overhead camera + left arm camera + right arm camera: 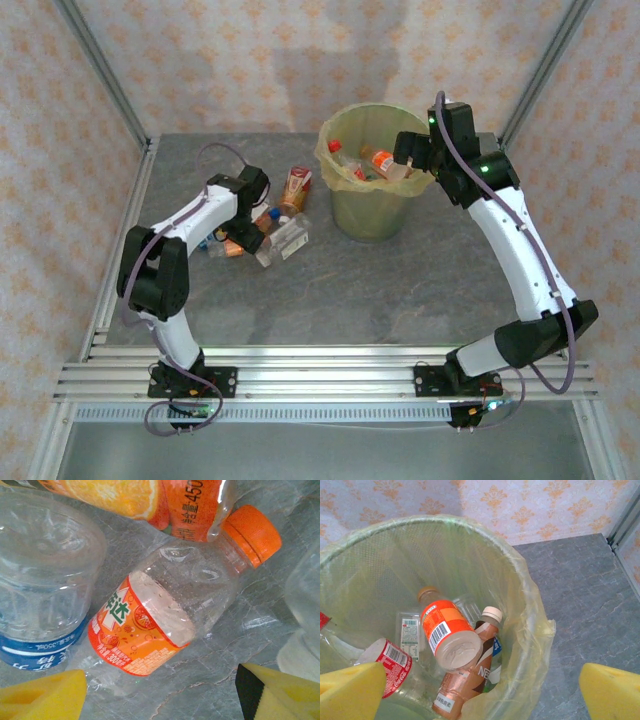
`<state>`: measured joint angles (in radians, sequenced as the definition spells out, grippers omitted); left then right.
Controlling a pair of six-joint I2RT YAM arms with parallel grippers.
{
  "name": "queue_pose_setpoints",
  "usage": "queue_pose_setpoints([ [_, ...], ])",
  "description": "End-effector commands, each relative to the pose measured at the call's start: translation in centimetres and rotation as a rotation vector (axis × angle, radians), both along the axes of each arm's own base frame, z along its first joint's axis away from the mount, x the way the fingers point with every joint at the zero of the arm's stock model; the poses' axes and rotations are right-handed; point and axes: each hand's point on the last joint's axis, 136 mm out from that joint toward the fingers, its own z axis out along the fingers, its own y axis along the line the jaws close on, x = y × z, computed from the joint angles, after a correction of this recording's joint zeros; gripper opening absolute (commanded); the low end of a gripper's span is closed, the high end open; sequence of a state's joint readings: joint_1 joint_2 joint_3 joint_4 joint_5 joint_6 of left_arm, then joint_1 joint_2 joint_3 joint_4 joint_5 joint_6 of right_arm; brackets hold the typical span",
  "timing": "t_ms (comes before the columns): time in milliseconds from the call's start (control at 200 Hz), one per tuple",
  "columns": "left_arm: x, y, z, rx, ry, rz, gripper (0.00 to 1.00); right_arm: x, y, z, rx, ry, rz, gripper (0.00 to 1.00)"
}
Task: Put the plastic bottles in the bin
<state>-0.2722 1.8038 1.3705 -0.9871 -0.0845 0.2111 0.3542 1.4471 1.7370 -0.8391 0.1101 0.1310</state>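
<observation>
While left gripper and right gripper gape, I count one bin, at least four bottles inside, on grey marbled table, papered walls around.

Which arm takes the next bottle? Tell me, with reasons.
Left. The left gripper brackets the orange-capped bottle on the table; the right gripper hovers open over the bin.
</observation>
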Motion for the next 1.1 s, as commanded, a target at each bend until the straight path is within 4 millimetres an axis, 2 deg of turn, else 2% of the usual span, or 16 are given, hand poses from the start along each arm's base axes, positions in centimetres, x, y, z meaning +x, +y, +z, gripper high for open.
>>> queue_pose_setpoints([
  [0,-0.2,0.1,-0.8,0.001,0.034,-0.009,0.79,-0.4,-0.9,1.1,-0.001,-0.04,-0.04,0.99],
  [80,0.0,0.0,-0.4,-0.007,0.015,-0.001,0.79,-0.3,-1.0,1.0,-0.007,-0.038,-0.044,0.99],
  [150,0.5,0.4,0.7,0.012,-0.027,0.016,0.79,-0.3,-1.0,0.6,-0.013,-0.03,-0.044,0.99],
  [375,2.1,0.5,6.0,-0.021,-0.201,0.096,0.8,-0.2,-0.9,0.2,-0.018,-0.013,-0.039,0.99],
  [495,2.1,-1.9,8.4,-0.153,-0.274,0.1,0.82,-0.3,-1.2,0.6,-0.021,-0.025,-0.054,0.99],
  [631,1.2,-6.9,10.0,-0.314,-0.326,-0.005,0.9,-0.2,-1.4,0.7,-0.02,-0.027,-0.067,0.99],
  [761,0.9,-9.5,9.2,-0.367,-0.301,-0.046,0.98,-0.2,-1.3,0.8,-0.015,-0.028,-0.069,0.99],
  [1096,1.5,-11.6,4.0,-0.353,-0.217,-0.038,0.96,-0.4,-1.4,1.0,-0.006,-0.034,-0.072,0.99],
])
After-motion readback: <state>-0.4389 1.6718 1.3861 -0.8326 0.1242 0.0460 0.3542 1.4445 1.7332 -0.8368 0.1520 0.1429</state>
